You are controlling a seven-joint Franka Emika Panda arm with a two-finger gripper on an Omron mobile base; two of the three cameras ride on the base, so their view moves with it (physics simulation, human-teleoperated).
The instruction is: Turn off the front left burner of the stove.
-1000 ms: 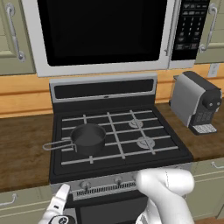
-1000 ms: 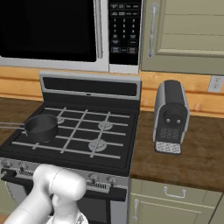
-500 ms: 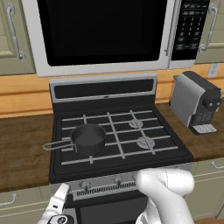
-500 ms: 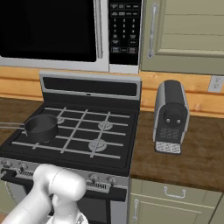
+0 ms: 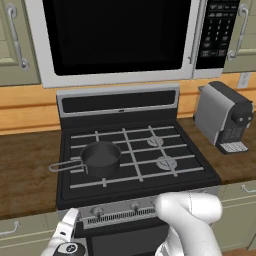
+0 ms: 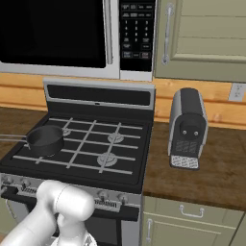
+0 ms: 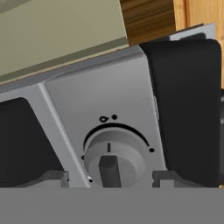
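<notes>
The arm has shifted slightly since the earlier frames; the scene stays put. Left of the stove [image 5: 135, 150], the gripper [image 5: 67, 235] hangs low by the knob strip, cut off at the frame edge. On the stove's front left burner [image 5: 100, 167] sits a dark saucepan [image 5: 101, 159], apparently empty. In the hand view one knob [image 7: 114, 159] fills the centre; whether the fingers are spread or closed cannot be judged.
</notes>
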